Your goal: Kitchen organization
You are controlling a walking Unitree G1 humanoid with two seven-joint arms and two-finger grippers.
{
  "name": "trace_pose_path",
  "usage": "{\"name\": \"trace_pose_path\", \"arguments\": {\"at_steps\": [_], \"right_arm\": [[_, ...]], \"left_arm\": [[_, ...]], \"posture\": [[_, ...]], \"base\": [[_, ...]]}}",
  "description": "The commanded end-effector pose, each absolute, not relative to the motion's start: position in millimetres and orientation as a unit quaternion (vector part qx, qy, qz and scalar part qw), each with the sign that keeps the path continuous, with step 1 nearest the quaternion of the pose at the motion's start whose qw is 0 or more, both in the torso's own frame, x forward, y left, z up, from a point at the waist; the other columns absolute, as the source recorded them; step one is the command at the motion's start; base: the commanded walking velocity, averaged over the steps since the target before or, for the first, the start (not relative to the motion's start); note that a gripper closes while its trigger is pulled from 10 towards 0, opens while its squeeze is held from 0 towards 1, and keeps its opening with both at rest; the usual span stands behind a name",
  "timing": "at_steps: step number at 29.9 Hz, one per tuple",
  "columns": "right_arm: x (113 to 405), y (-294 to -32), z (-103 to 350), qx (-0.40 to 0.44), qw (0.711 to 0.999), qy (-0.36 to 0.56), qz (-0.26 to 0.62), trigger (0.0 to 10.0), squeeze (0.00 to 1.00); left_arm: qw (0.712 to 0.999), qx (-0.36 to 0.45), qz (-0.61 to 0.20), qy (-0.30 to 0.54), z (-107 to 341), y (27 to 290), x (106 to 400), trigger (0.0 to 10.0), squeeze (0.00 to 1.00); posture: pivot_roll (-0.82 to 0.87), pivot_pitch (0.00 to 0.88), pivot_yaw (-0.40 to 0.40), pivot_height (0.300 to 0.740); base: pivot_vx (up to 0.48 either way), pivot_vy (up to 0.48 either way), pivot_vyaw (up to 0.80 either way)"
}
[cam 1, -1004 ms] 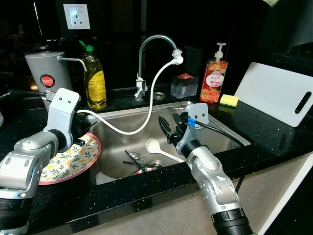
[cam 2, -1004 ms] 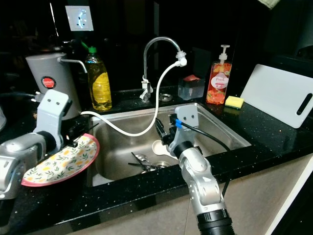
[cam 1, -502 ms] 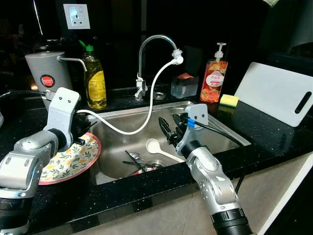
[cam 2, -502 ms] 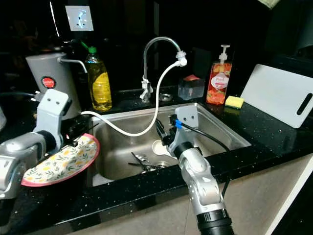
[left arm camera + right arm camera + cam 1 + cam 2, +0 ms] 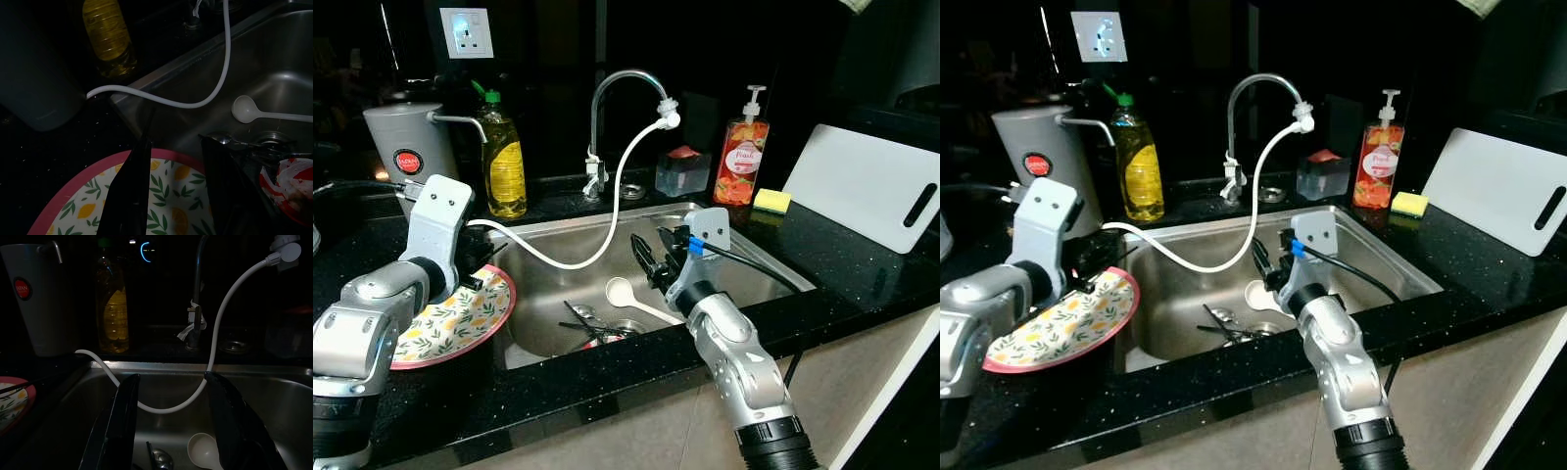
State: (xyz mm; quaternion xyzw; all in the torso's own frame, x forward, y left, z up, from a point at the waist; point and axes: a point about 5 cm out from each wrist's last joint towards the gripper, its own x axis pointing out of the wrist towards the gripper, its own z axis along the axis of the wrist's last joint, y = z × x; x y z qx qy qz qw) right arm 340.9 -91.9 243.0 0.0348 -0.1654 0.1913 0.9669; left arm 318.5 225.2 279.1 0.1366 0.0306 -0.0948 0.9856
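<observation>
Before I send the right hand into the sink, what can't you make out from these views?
- Cutlery by the drain: a dark tangle in the left eye view; pieces can't be told apart.
- Red and white item in the sink: cut off by the left wrist view's edge; can't identify it.
- Ladle: its handle end runs behind the right hand.
- Plate: the left hand's grip is unclear; the arm covers that rim.

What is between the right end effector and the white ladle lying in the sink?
Nothing visible blocks it. The right end effector hangs open over the sink, with the white ladle just below. The white hose drapes behind, nearer the faucet.
</observation>
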Motion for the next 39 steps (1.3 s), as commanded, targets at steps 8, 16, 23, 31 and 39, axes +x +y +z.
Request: {"name": "trace_pose_path", "arguments": {"at_steps": [8, 16, 23, 31, 39], "right_arm": [[342, -92, 244, 0.036, 0.967, -0.168, 0.186, 10.0, 0.0], [341, -99, 225, 0.013, 0.976, -0.134, 0.17, 10.0, 0.0], [339, -102, 218, 0.006, 0.98, -0.118, 0.162, 10.0, 0.0], [340, -101, 230, 0.015, 0.977, -0.138, 0.163, 10.0, 0.0], [342, -100, 233, 0.017, 0.976, -0.143, 0.163, 10.0, 0.0]], "left_arm": [[0.985, 0.142, -0.095, 0.032, 280, 226, 321, 10.0, 0.0], [0.989, 0.072, -0.117, 0.059, 272, 239, 316, 10.0, 0.0], [0.99, 0.064, -0.105, 0.073, 271, 269, 311, 10.0, 0.0], [0.984, 0.078, -0.085, 0.134, 248, 293, 323, 10.0, 0.0], [0.981, 0.095, -0.093, 0.143, 254, 314, 336, 10.0, 0.0]], "posture": [[0.0, 0.0, 0.007, 0.74], [0.02, 0.0, 0.014, 0.74], [0.02, 0.0, 0.013, 0.74], [0.02, 0.0, 0.013, 0.74], [0.02, 0.0, 0.003, 0.74]], "base": [[0.0, 0.0, 0.0], [0.0, 0.0, 0.0], [0.0, 0.0, 0.0], [0.0, 0.0, 0.0], [0.0, 0.0, 0.0]]}}
